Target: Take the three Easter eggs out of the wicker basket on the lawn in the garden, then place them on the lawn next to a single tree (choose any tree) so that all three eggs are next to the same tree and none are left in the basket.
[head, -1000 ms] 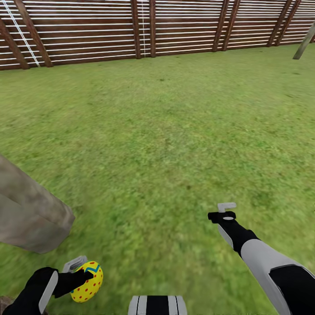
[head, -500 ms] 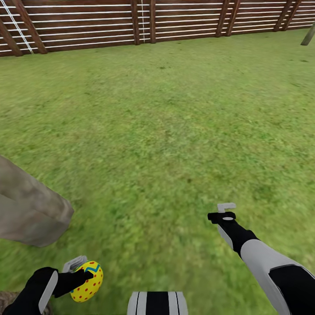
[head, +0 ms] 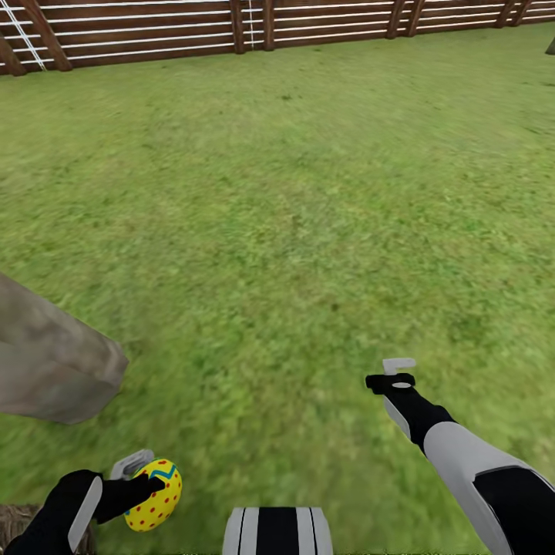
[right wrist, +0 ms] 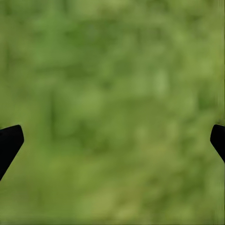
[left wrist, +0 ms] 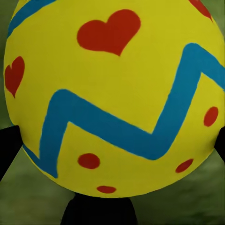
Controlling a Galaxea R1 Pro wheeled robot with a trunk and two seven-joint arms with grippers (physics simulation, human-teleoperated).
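One Easter egg (head: 156, 497), yellow with red dots and a blue zigzag, hangs low over the lawn (head: 293, 216), and my left gripper (head: 145, 479) is shut on it. Up close, the egg (left wrist: 112, 93) shows red hearts and dots with dark fingers at both sides. The tree's thick grey-brown trunk (head: 46, 362) meets the grass just beyond that hand, at the left edge of the head view. My right gripper (head: 399, 371) hovers over bare grass at the lower right; it is open, its two fingertips wide apart with only grass between them (right wrist: 112, 140). The wicker basket just shows in the bottom left corner of the head view.
A brown slatted fence (head: 154, 31) runs along the far edge of the grass. A brown textured patch (head: 15, 520) sits in the bottom left corner by my left arm; it is the edge of the wicker basket. Open grass stretches ahead and to the right.
The whole picture has slid upward, so the camera has tilted down or moved forward. Both arms keep their pose, and the egg stays in the left gripper.
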